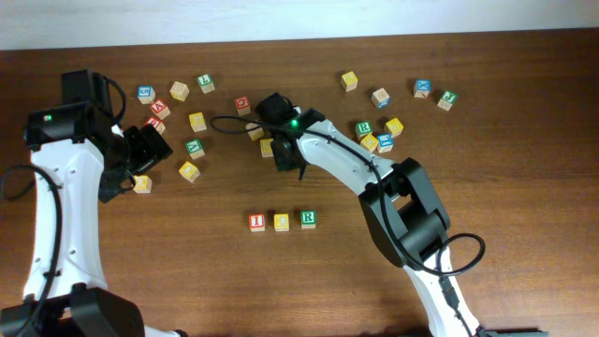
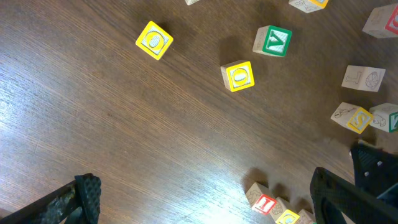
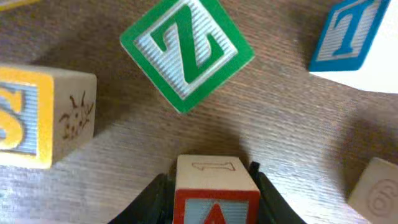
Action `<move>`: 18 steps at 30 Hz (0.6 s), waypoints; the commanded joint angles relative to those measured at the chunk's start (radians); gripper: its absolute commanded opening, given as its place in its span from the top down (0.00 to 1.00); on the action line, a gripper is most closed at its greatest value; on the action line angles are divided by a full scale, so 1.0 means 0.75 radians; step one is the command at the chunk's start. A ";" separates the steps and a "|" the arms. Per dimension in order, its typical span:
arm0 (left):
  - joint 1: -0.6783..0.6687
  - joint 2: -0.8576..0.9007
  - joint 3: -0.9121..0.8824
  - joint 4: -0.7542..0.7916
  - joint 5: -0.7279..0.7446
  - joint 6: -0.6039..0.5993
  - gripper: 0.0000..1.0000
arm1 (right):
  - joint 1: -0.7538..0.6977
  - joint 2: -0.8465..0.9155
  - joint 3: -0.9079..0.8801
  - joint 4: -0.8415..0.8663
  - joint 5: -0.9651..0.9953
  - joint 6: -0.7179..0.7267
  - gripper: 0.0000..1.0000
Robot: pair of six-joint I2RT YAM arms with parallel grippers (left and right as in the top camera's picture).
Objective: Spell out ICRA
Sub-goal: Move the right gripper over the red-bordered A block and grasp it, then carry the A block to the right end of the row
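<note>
Row of three cubes [image 1: 282, 221], right gripper [image 3: 210, 183] clamping one A cube [image 3: 214, 208], left gripper [image 2: 205, 193] wide

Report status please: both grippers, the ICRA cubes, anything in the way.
Left gripper open, holding nothing. Right gripper shut on A cube. I, C, R lined up, A not yet placed. Green Z cube close ahead of A.

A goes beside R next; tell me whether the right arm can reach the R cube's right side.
Likely yes: the right gripper, shut on the A cube, hangs nearby; the table right of the R cube is bare.
</note>
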 commanded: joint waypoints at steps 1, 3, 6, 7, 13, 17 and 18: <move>0.005 -0.004 0.009 -0.002 0.001 -0.013 0.01 | -0.009 0.015 0.147 -0.128 0.078 0.006 0.72; 0.005 -0.004 0.009 -0.002 0.001 -0.013 0.01 | -0.010 0.015 0.242 -0.252 0.087 0.006 0.72; 0.005 -0.004 0.009 -0.002 0.001 -0.013 0.01 | -0.026 -0.007 0.409 -0.524 0.085 0.007 0.73; 0.005 -0.004 0.009 -0.002 0.001 -0.013 0.01 | -0.035 -0.021 0.427 -0.590 0.079 0.011 0.73; 0.005 -0.004 0.009 -0.002 0.001 -0.013 0.01 | -0.108 -0.049 0.421 -0.935 -0.095 0.010 0.74; 0.005 -0.004 0.009 -0.002 0.001 -0.013 0.01 | -0.120 -0.049 0.388 -1.090 -0.100 0.008 0.73; 0.005 -0.004 0.009 -0.002 0.001 -0.013 0.01 | -0.121 -0.057 0.388 -1.137 -0.099 0.005 0.73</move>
